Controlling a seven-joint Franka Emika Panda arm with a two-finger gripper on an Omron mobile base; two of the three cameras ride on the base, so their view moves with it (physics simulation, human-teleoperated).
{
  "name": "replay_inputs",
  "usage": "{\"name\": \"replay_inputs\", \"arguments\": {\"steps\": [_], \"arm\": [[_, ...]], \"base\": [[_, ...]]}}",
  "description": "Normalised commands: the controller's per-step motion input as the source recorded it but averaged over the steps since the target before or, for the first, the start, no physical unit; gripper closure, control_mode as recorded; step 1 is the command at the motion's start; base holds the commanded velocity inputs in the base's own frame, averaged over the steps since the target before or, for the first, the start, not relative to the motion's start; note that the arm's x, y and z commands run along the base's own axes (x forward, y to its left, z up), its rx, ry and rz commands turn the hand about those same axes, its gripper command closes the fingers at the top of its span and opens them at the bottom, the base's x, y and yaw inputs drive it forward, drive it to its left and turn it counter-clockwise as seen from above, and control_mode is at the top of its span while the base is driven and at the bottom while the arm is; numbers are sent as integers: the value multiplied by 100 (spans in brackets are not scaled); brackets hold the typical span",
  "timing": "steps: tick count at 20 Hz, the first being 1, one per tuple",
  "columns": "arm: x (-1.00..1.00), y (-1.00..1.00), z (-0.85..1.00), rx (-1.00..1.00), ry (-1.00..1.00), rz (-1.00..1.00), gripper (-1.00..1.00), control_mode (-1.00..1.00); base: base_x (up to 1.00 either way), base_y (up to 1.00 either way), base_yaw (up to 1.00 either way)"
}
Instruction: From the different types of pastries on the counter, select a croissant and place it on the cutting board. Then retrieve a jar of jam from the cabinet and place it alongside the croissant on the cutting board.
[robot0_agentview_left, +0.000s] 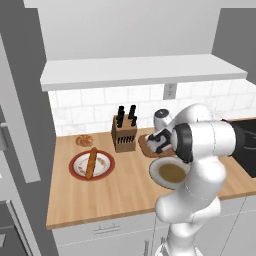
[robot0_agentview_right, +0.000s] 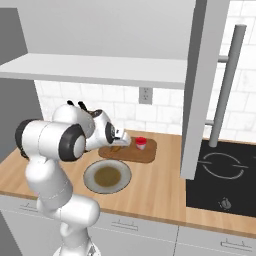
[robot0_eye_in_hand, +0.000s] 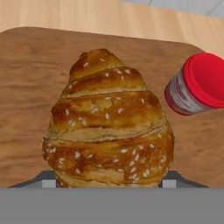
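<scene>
So the counter (robot0_agentview_left: 125, 195) has the board (robot0_agentview_right: 150, 154) near the backsplash, and both task items sit on it: croissant (robot0_eye_in_hand: 108, 131) in the middle of the hand view, jam jar (robot0_eye_in_hand: 197, 83) upright just beside it, not touching. That looks basically done to me. The gripper (robot0_agentview_right: 120, 142) hangs low right over the croissant, and the fingertips show on both sides of the pastry, but I can't tell if it's holding on or has let go. If holding, releasing is all that's left.
</scene>
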Motion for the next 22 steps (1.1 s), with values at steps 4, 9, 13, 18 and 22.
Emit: {"name": "replay_inputs", "arguments": {"steps": [4, 9, 13, 18, 22], "arm": [[56, 0, -23, 0, 0, -2, 100, -100], [46, 0, -30, 0, 0, -3, -100, -100], [14, -19, 34, -1, -10, -7, -100, -100], [-5, -41, 87, -5, -26, -8, -100, -100], [-39, -23, 63, -5, -30, -5, -100, -100]], "base": [[0, 0, 0], [0, 0, 0], [0, 0, 0], [0, 0, 0], [0, 0, 0]]}}
